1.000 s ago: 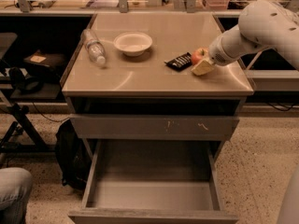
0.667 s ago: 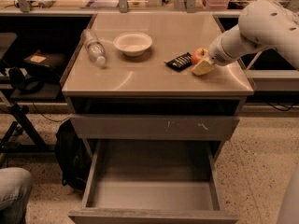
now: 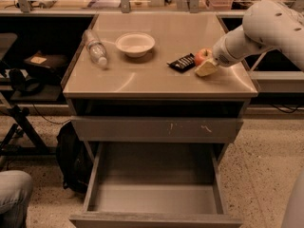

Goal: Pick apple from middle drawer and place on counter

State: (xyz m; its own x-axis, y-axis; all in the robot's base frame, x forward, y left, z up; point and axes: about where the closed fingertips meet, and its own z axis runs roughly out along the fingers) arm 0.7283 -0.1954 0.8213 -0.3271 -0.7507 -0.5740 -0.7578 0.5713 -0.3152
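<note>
Your end effector [image 3: 207, 66] sits low over the right side of the table [image 3: 156, 80], pressed up against the apple [image 3: 203, 56]; you cannot tell whether it is clamped on the fruit or spread. The apple is just beside a dark packet [image 3: 182, 63]. Further left are a white bowl [image 3: 135, 43] and a plastic bottle [image 3: 96, 49] lying down. Below, the middle drawer [image 3: 154, 198] stands pulled out.

On the glossy tan counter [image 3: 156, 82] a round white bowl [image 3: 135, 44] is set. A clear plastic bottle [image 3: 96, 49] is laid left of it; a black packet [image 3: 181, 63], small red apple [image 3: 203, 56] and the gripper [image 3: 207, 69] right.
</note>
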